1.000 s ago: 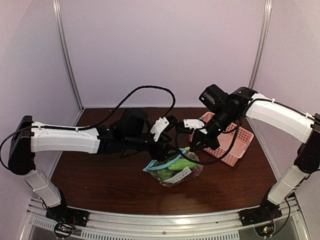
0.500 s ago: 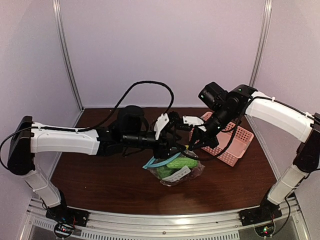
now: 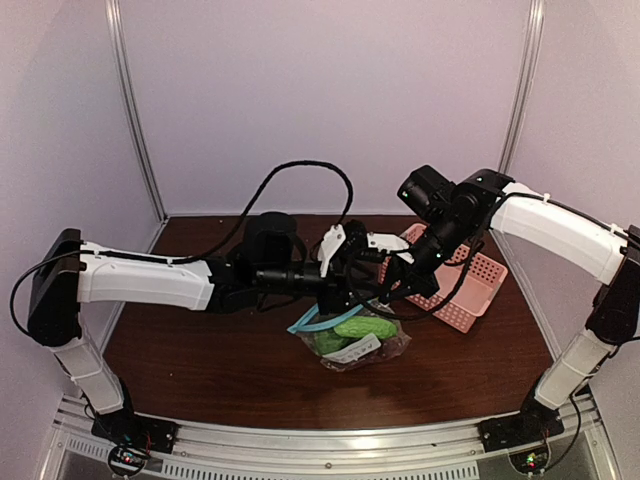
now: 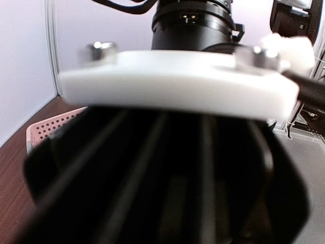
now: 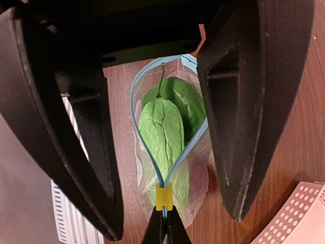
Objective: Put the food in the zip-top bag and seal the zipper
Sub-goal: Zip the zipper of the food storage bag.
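Two claws meet: left gripper (image 3: 352, 288), narrowing yet unclenched, has slid right over the gaping zipper (image 5: 133, 96); right gripper (image 5: 162, 231) pinches its end, so sealing looms.

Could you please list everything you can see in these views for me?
clear crinkly plastic zip-top bag: one, clear with white print, mid-table, mouth open.
teal-blue zipper strip: one, teal, looped open around the bag's mouth.
small yellow slider clip: one, yellow, at the strip's closed end.
glossy green elongated vegetable: one or two, green, inside the bag.
pink perforated plastic basket: one, pink, right of the bag.
dark brown wooden table: one, brown, under everything.
left end effector: one, black, fingers apart above the bag's mouth.
right end effector: one, black, pinched shut on the strip beside the slider.
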### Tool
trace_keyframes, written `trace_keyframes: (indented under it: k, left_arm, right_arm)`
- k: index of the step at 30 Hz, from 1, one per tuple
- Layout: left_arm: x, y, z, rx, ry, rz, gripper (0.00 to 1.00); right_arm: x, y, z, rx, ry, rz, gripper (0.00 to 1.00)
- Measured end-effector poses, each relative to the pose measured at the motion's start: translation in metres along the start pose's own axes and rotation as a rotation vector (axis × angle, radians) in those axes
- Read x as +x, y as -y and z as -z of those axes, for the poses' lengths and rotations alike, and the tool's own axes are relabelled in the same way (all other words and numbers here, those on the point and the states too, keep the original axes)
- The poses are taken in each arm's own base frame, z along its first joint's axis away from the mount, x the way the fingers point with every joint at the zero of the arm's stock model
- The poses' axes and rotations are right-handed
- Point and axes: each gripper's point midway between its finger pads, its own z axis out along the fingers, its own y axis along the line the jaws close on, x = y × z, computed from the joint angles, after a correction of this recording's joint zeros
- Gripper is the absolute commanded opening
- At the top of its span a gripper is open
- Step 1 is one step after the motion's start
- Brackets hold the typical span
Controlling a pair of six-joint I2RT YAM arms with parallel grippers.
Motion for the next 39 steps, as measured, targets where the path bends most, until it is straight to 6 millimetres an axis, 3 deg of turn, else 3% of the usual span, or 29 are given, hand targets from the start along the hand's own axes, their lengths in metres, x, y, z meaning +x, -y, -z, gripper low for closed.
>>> trace_keyframes:
  k: [3, 7, 22, 25, 29, 35, 39]
  left_arm:
    - [0.0, 0.005, 0.002, 0.026, 0.026, 0.003, 0.48]
    - [0.016, 0.013, 0.008, 0.056, 0.016, 0.008, 0.42]
    - [0.01, 0.007, 0.0, 0.044, 0.031, -0.002, 0.29]
    - [0.009, 0.006, -0.001, 0.045, 0.04, -0.006, 0.32]
    - [0.011, 0.007, -0.001, 0.055, 0.047, -0.006, 0.47]
    - [0.036, 0.012, 0.007, 0.071, 0.04, 0.019, 0.44]
    - [0.036, 0.012, 0.007, 0.071, 0.047, 0.018, 0.42]
  right_arm:
    - [-0.003, -0.002, 0.0, -0.011, 0.014, 0.001, 0.0]
    - [-0.002, -0.002, 0.001, -0.013, 0.018, -0.002, 0.0]
    - [-0.002, -0.001, 0.005, -0.021, 0.034, -0.013, 0.0]
    - [0.0, -0.002, 0.006, -0.02, 0.035, -0.012, 0.0]
    - [0.0, -0.006, 0.007, -0.025, 0.042, 0.003, 0.0]
    - [-0.003, -0.014, 0.01, -0.038, 0.072, 0.027, 0.0]
    - [-0.005, -0.015, 0.01, -0.045, 0.085, 0.036, 0.0]
